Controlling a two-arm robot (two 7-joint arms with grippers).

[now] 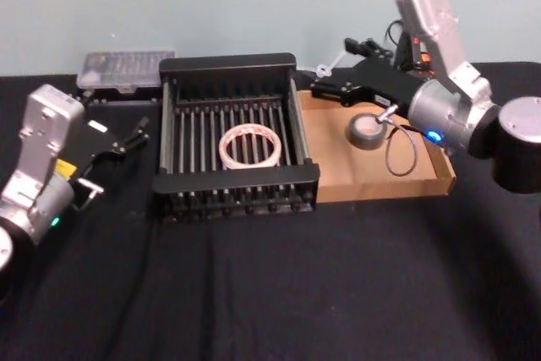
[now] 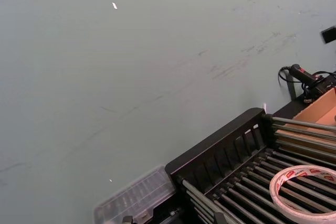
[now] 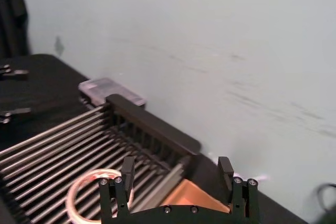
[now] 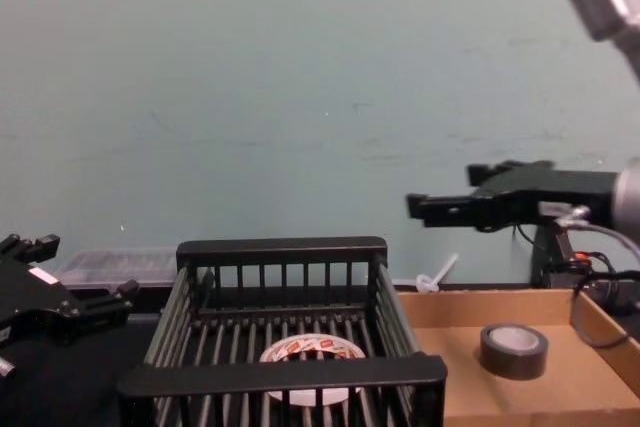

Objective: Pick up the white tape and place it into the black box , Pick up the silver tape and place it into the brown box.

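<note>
The white tape (image 1: 249, 145) lies flat on the slatted floor of the black box (image 1: 228, 63), and the chest view shows the same white tape (image 4: 312, 352) from the side. In the brown box (image 1: 380, 183) to its right rests the silver tape (image 1: 368, 131), flat on the cardboard. My right gripper (image 1: 319, 86) hovers above that box's back left corner, apart from the roll. It is open and empty, fingers (image 3: 127, 169) spread wide. My left gripper (image 1: 135, 135) hangs open and empty to the left of the black box.
A clear plastic case (image 1: 125, 69) sits behind the black box's left corner. A thin cable loop (image 1: 401, 154) hangs over the brown box beside the silver tape. Black cloth covers the table, and a pale wall stands close behind.
</note>
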